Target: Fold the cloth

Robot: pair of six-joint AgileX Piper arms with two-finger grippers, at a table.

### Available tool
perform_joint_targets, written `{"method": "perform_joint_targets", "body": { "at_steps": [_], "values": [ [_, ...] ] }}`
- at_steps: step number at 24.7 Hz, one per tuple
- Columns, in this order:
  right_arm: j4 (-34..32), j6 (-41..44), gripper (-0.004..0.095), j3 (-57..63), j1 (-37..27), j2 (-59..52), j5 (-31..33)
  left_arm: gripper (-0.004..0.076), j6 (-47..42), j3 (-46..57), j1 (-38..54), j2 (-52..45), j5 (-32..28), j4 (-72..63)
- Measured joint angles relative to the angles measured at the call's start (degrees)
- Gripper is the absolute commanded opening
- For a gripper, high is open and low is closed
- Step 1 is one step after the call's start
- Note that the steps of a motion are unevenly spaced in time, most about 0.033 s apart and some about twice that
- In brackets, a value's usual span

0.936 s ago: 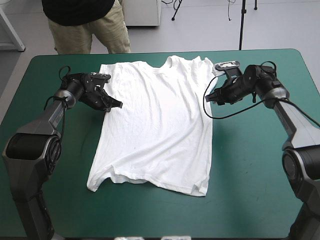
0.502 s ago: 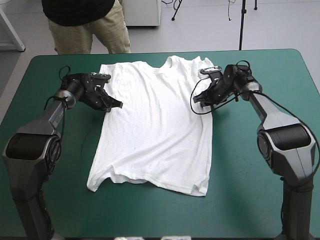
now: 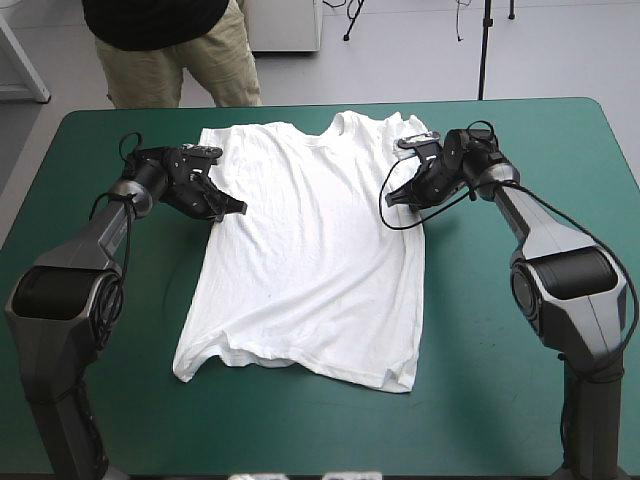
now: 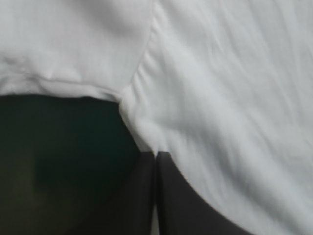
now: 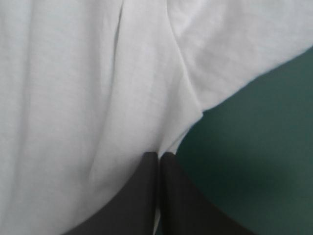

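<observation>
The white T-shirt (image 3: 310, 260) lies spread flat on the teal-green cover (image 3: 500, 380), its collar toward the far edge and its hem toward the front. My left gripper (image 3: 236, 209) sits at the shirt's left armpit. In the left wrist view its black fingers meet in a point (image 4: 155, 155) right at the seam where sleeve and body (image 4: 220, 98) join, pinching the cloth. My right gripper (image 3: 390, 199) rests at the right armpit. In the right wrist view it (image 5: 159, 155) is likewise shut on the cloth (image 5: 73, 98) under the sleeve.
Teal-green cover shows in broad strips left and right of the shirt and along the front edge (image 3: 300, 440). In the wrist views the cover (image 4: 58, 147) (image 5: 254, 147) lies just beside each gripper, outside the shirt's side edge.
The right gripper has swung inward from beside the right sleeve to the right armpit and settled there. The left gripper and the shirt have not moved.
</observation>
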Motion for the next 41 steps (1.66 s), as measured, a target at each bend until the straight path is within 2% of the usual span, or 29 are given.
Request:
{"method": "perform_joint_targets", "body": {
  "at_steps": [7,14,19,26,34,37,39,40,41],
  "values": [
    [-1.50,0.05,-0.0013,0.42,0.17,-6.95,-4.71,-0.0009,0.00,1.19,-0.15,-2.97,-4.56,-0.48],
    [-2.04,-0.63,-0.0013,0.42,-1.27,-20.81,-4.97,-0.0009,0.06,1.20,0.39,-18.44,-10.63,-0.70],
    [-2.18,-1.57,-0.0013,0.42,-1.29,-29.74,-2.11,-0.0009,0.85,1.20,0.42,-27.67,-10.70,-0.70],
    [-6.24,-2.12,-0.0013,0.42,-1.33,-44.33,6.63,-0.0009,4.50,1.20,0.46,-42.32,-10.75,-0.87],
    [-7.76,-2.12,-0.0013,0.42,-1.33,-49.82,9.61,-0.0009,5.30,1.20,0.46,-44.08,-11.87,-0.87],
    [-9.89,-2.12,-0.0013,0.42,-1.33,-47.70,4.36,-0.0009,5.72,1.27,0.46,-40.23,-20.42,-0.88],
    [-11.85,-2.15,-0.0013,0.42,-1.33,-44.35,-2.87,-0.0009,5.77,1.31,0.46,-36.56,-28.02,-1.13],
    [-13.12,-2.15,-0.0013,0.42,-1.33,-41.52,-8.40,-0.0009,5.77,1.51,0.46,-34.23,-33.24,-1.28],
    [-13.84,-2.19,-0.0013,0.42,-1.33,-40.25,-10.83,-0.0009,5.77,1.58,0.46,-32.98,-35.85,-1.31]
  ]
}}
